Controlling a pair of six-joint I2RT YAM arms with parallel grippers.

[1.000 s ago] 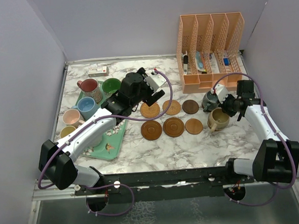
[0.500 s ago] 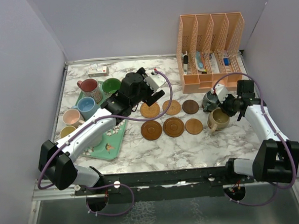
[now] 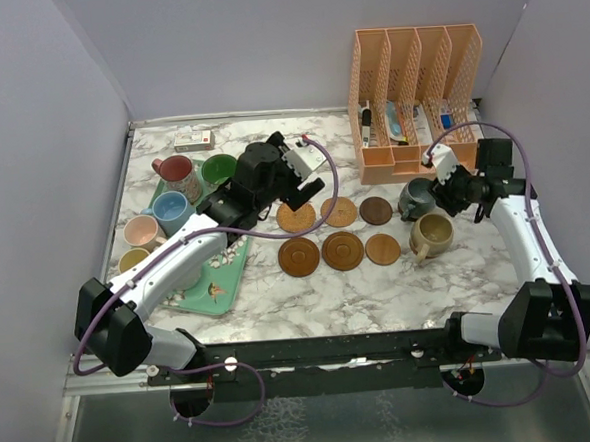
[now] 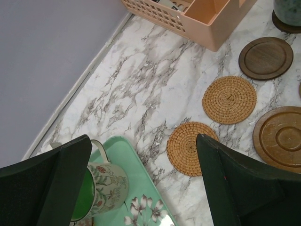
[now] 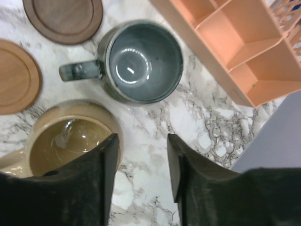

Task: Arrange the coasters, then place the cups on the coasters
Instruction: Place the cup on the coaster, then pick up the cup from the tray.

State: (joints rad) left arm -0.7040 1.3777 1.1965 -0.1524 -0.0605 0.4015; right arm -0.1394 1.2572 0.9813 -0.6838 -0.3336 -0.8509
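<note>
While the right gripper hangs spread and empty, we list the glazed tan ceramic mug, nine o'clock in its wrist view: probably rigid, slick, chippable; pinch the rim.

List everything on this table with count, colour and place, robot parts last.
tray: one, mint-green floral, left
left mugs: six, red, green, blue, pink, yellow, white, on or beside tray
grey-teal mug: one, right of coasters
tan mug: one, nearer than grey-teal
bare coasters: six, tan to dark brown, two rows mid-table
covered coasters: two, under grey-teal and tan mugs
organiser: one, peach, back right
small box: one, whitish, back left
left gripper: open, between tray and coasters
right gripper: open, beside tan mug
</note>
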